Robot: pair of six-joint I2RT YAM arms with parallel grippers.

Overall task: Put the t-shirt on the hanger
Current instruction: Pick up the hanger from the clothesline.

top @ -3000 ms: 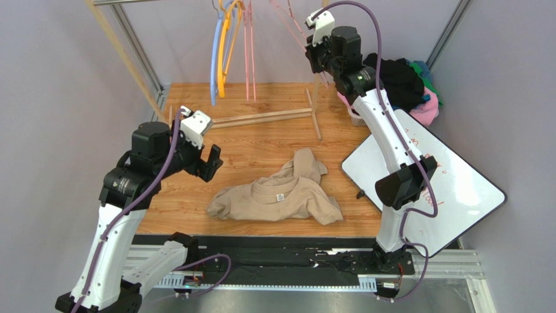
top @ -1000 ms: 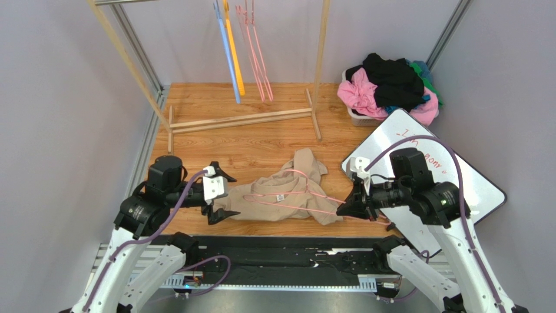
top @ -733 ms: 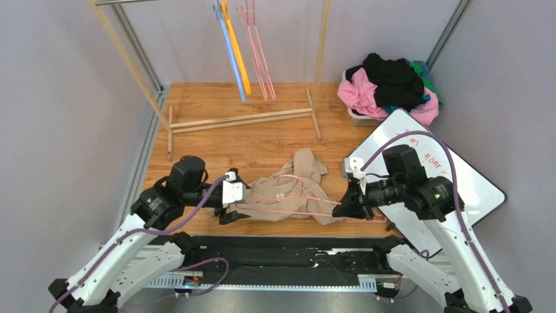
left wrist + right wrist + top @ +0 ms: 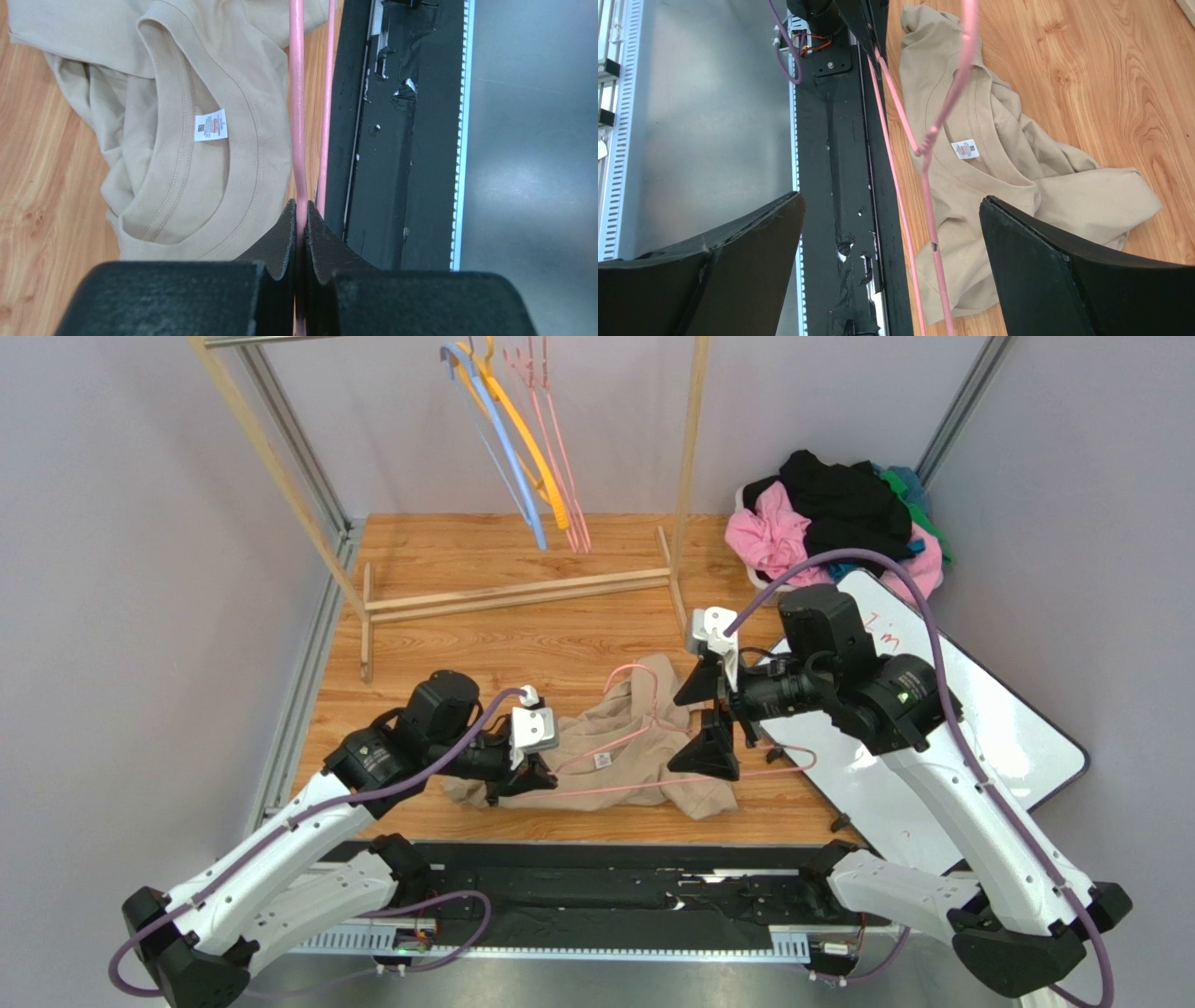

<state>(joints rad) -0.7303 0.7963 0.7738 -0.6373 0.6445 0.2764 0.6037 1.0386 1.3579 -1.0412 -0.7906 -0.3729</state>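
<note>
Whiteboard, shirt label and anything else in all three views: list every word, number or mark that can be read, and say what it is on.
Neck label on the t-shirt: a few lines of reddish and dark print, too small to read.
Whiteboard: red handwriting near its far edge, partly covered by the right arm; what shows is too blurred to read.
No other text shows in any view.

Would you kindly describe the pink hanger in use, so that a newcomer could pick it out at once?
On the wooden tabletop, find the crumpled tan cloth t-shirt near the front edge. Stretching over it is a thin pink wire hanger, its wire pinched in the left gripper. Its lookalike pink wire hangers all hang from the wooden rack at the back.
</note>
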